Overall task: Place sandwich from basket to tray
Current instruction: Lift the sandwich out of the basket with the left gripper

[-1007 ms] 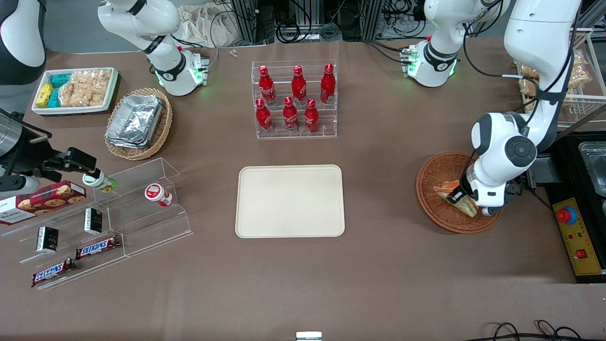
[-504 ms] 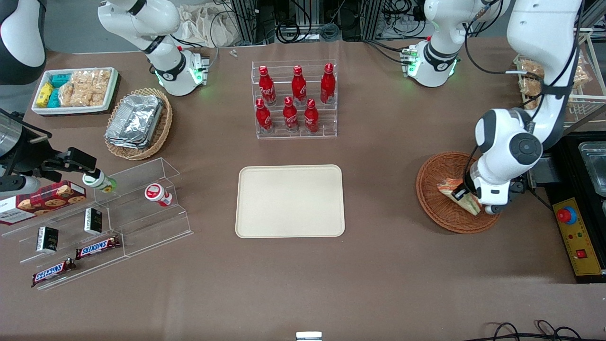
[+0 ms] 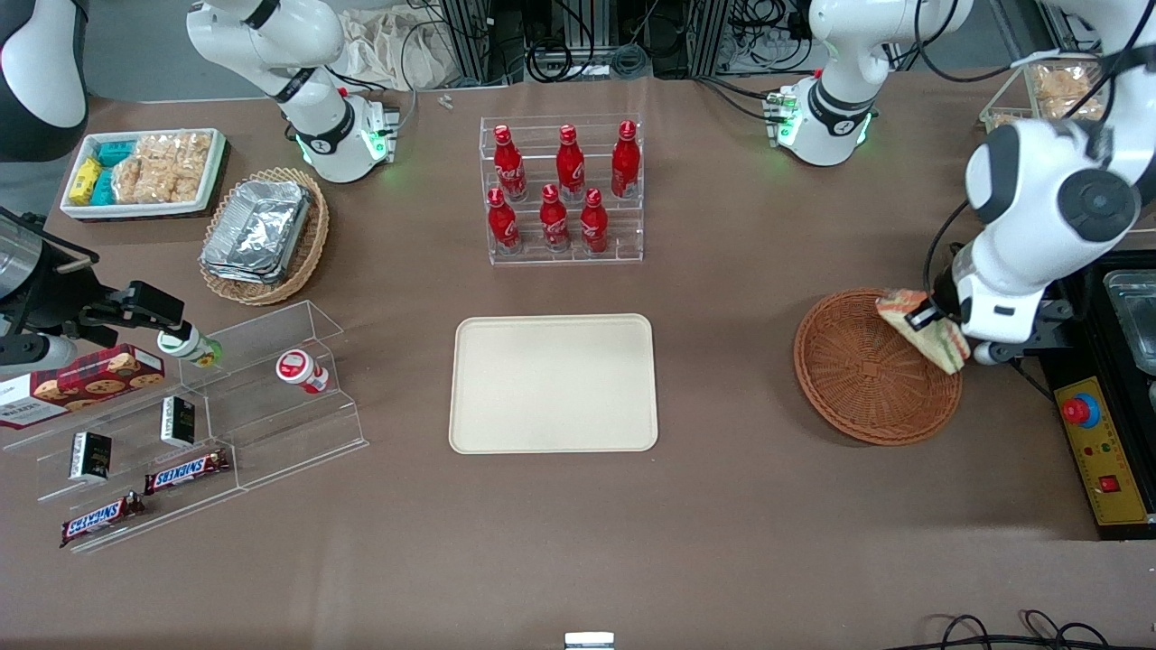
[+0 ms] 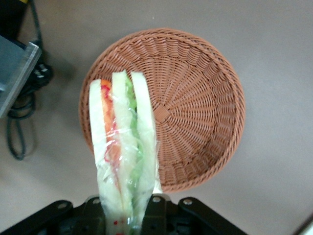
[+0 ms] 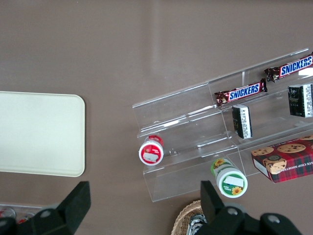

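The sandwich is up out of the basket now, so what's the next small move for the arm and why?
Probably carry it sideways toward the tray. The gripper is shut on the sandwich, held above the emptied basket; the wrist view shows the sandwich hanging over bare wicker. The tray lies in the middle of the table, with nothing on it.

Robot lab: arm bases [image 3: 826, 122] bolted on table [image 3: 722, 524], cables, emergency-stop box [image 3: 1097, 449].

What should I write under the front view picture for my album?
The gripper lifts a wrapped sandwich above its basket.
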You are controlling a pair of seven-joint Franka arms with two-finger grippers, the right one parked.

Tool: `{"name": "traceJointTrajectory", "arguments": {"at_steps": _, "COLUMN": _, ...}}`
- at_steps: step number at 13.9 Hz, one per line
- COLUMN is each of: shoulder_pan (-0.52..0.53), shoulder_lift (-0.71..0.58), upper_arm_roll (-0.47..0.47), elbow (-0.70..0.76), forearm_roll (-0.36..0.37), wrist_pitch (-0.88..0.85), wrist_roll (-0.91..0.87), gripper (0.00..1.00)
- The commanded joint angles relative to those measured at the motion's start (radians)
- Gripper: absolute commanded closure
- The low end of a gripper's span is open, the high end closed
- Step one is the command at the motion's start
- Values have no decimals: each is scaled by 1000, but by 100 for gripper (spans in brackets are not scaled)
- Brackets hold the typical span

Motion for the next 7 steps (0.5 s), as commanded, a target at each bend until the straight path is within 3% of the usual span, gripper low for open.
{"name": "traceJointTrajectory", "arguments": {"at_steps": 1, "shoulder_pan": -14, "shoulder_lift": 26, "upper_arm_roll": -48, "elbow": 188, "forearm_roll": -45, "wrist_pitch": -189, "wrist_roll": 16, "gripper": 97}}
{"name": "traceJointTrajectory", "arguments": {"at_steps": 4, "shoulder_pan": -20, "shoulder_lift": 72, "upper_arm_roll": -159, "elbow": 299, "forearm_roll": -48, "wrist_pitch": -286, "wrist_roll": 4, "gripper": 97}}
{"name": "traceJointTrajectory", "arguments": {"at_steps": 7, "shoulder_pan": -25, "shoulder_lift": 151, "upper_arm_roll": -310, "elbow": 342, "forearm_roll": -48, "wrist_pitch": -271, "wrist_roll": -31, "gripper": 100}}
